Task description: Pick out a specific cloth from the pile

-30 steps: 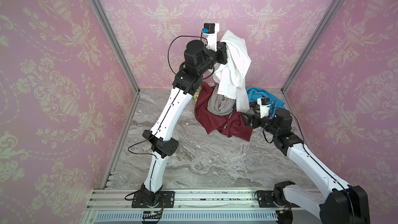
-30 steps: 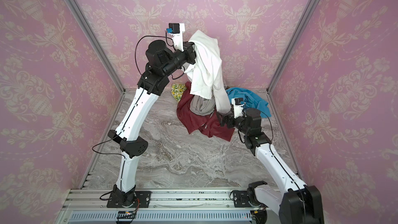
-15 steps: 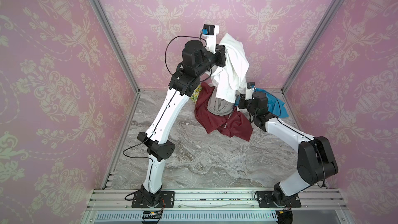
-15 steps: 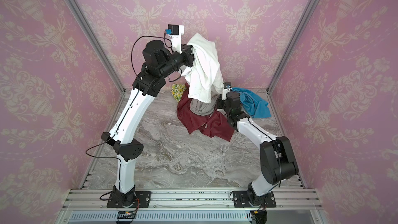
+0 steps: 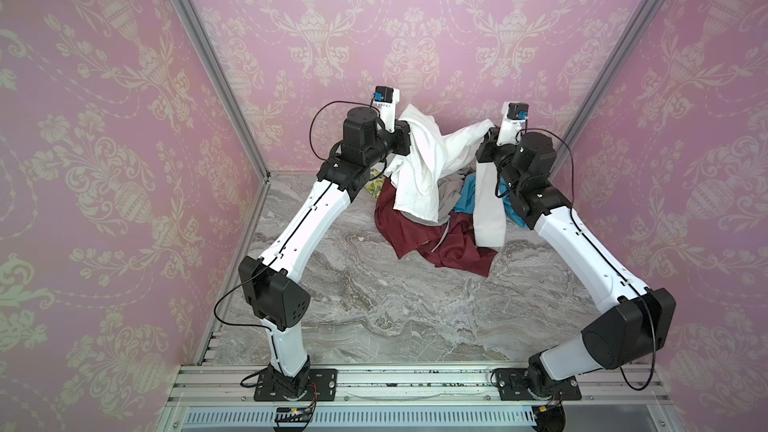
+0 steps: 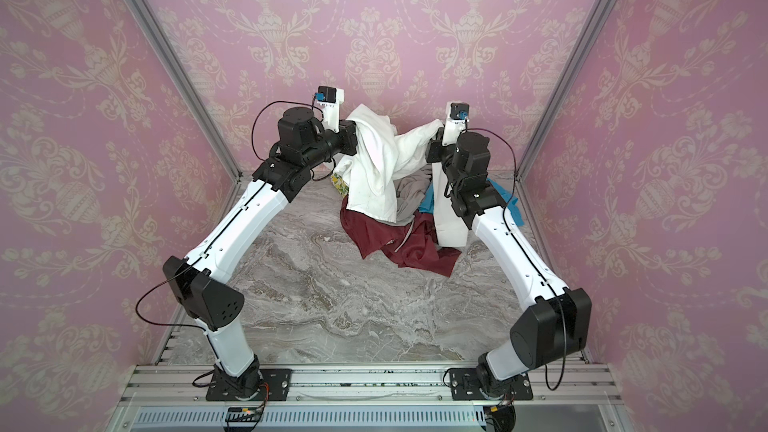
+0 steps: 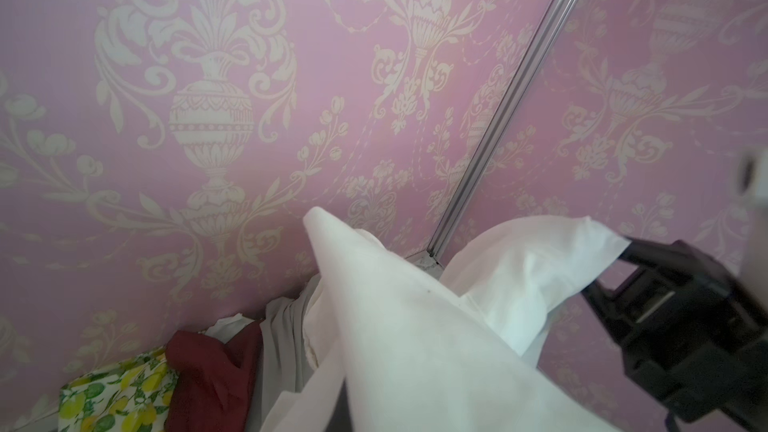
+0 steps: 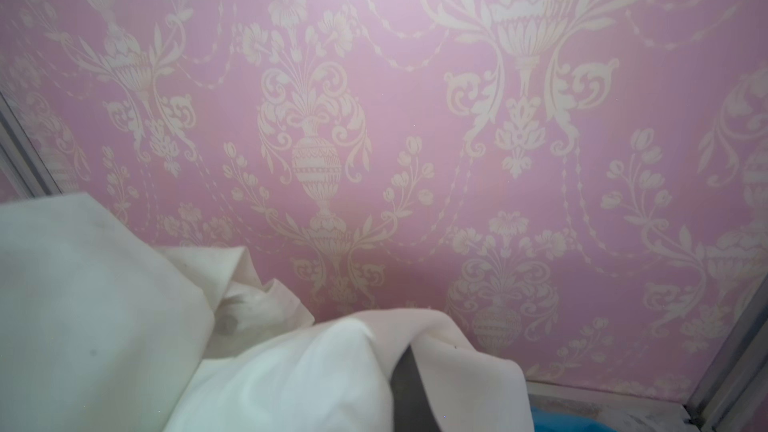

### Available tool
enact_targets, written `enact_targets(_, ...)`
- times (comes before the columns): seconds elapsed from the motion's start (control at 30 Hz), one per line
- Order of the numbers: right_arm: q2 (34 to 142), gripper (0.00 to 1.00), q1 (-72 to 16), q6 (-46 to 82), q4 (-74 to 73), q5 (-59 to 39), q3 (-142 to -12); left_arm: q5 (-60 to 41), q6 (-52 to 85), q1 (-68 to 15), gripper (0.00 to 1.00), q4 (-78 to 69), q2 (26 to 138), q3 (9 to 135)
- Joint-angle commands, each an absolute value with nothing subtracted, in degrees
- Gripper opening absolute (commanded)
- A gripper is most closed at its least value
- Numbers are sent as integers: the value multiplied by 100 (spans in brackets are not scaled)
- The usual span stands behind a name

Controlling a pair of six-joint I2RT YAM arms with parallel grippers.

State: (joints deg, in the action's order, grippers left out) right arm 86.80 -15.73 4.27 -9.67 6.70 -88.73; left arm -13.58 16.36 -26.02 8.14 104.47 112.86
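cloth [image 5: 419, 176] strung sideways (sagging midway), ends gripped by left hand [image 5: 409, 132], right hand [image 5: 488, 138]

Pink papered booth with a grey marble floor

Three walls [image 5: 415, 14] carry pink wallpaper printed with cream urns, flowers and looping garlands. Bare metal posts [image 5: 208, 56] run down the two back corners. The floor [image 5: 395, 305] is grey stone with pale and brown veins, softly and evenly lit. A ribbed aluminium rail [image 5: 415, 384] crosses the near edge.
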Motion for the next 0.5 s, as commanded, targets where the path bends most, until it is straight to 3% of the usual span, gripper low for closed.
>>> enact_targets(0.0, 8701, 0, -1565, 511, -803, 442, -9495, -1471, 1652, -2552, 0, 60, 10116, 10807)
enact_targets(0.23, 8852, 0, -2142, 508, -69, 88, -10602, -1344, 1700, -2319, 0, 115, 9859, 10310)
enact_targets(0.47, 9010, 0, -3443, 590, 284, 179, -11124, -866, 1640, -2013, 0, 766, 9117, 9849)
